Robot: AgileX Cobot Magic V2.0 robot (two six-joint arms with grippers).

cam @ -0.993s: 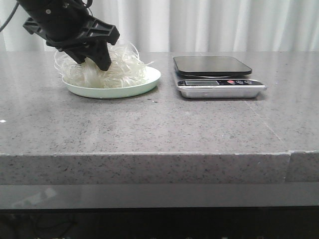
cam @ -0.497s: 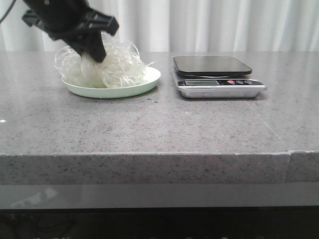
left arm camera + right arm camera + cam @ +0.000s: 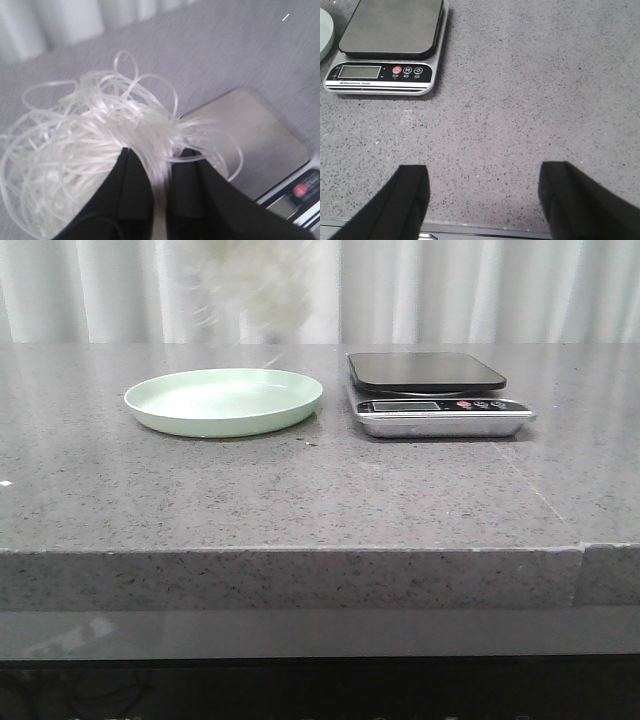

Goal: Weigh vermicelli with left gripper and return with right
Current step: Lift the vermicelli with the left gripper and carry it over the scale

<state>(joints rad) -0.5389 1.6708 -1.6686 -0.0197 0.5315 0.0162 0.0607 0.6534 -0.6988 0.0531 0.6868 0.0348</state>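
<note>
The left gripper was clamped on the vermicelli, a loose white tangle spilling from between its black fingers, lifted clear of the pale green plate, with the scale below. The right gripper hung with fingers spread wide over bare countertop.

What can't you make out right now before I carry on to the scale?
- Left gripper: out of frame in the front view, above the top edge.
- Vermicelli: motion-blurred in the front view, partly cut off.
- Scale display reading: the display looks blank in the right wrist view.
- Right gripper: only fingertips show.
</note>
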